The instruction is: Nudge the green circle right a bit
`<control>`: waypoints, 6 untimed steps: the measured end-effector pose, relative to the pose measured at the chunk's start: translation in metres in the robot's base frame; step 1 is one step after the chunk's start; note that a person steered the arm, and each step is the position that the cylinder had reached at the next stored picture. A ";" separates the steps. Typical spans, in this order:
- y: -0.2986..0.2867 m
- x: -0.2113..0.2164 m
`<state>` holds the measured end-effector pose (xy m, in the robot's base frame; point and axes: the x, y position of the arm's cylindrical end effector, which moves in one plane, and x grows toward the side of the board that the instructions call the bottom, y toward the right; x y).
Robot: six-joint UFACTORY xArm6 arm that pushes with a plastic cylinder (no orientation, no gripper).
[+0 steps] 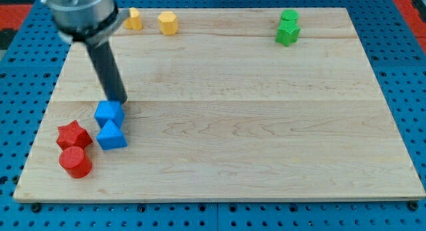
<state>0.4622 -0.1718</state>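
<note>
The green circle (289, 16) sits at the view's top right of the wooden board (239, 118), touching a green star (287, 34) just below it. My tip (118, 101) is far away at the view's left, touching the top edge of a blue cube (108, 113). A blue triangle block (110, 135) lies right below that cube.
A red star (73, 134) and a red cylinder (75, 162) lie at the view's bottom left. Two yellow blocks (134, 18) (168, 22) sit at the top left edge. The arm's grey body (80, 14) hangs over the top left corner.
</note>
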 end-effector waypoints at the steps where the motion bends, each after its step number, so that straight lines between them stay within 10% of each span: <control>1: 0.053 -0.015; 4: 0.423 -0.161; 6: 0.382 -0.252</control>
